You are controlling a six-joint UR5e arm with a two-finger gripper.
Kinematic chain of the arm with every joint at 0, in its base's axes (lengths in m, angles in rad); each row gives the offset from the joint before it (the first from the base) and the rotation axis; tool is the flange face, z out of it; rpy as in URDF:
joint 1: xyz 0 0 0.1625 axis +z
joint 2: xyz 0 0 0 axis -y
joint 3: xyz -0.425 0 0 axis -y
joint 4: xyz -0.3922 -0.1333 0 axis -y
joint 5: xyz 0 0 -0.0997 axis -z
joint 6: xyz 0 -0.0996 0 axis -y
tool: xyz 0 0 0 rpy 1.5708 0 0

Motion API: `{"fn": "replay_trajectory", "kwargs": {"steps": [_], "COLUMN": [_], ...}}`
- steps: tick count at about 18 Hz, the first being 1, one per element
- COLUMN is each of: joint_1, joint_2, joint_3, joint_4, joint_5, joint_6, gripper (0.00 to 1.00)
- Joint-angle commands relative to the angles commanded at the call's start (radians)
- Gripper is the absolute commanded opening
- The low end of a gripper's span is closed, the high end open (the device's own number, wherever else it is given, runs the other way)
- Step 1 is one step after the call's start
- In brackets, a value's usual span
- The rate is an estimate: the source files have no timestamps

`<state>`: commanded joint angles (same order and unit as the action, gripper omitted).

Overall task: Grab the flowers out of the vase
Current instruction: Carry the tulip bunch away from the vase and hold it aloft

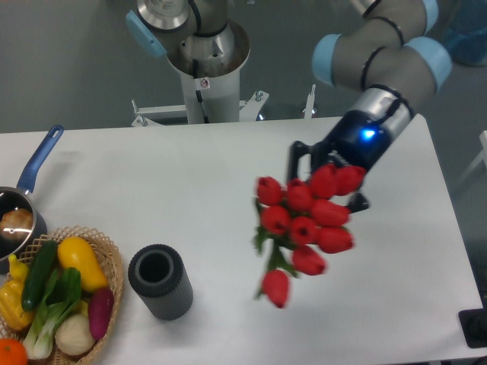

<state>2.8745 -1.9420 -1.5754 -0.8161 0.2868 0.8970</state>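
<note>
The flowers [307, 228], a bunch of red tulip buds with short green leaves, hang in the air over the right half of the table, well clear of the vase. My gripper [329, 182] is shut on the bunch from the upper right, its fingers mostly hidden behind the buds. One bud [276, 287] dangles lower than the others on a green stem. The vase [160, 280], a short dark grey ribbed cylinder, stands upright and empty near the table's front left, far from my gripper.
A wicker basket [114, 262] with vegetables stands at the front left corner, next to the vase. A blue-handled metal pan [27, 190] sits at the left edge. The robot's base column [204, 65] rises behind the table.
</note>
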Motion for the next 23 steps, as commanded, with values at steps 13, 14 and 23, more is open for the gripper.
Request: {"fn": "replay_trajectory", "kwargs": {"steps": [13, 14, 23], "joint_1": [0.017, 0.014, -0.135], "joint_2": [0.011, 0.011, 0.000], "joint_3": [-0.074, -0.074, -0.061], "joint_4": [-0.005, -0.006, -0.020], "joint_5": [0.573, 0.615, 1.063], "joint_6": [0.419, 0.446, 0.471], "gripper": [0.14, 0.14, 0.15]}}
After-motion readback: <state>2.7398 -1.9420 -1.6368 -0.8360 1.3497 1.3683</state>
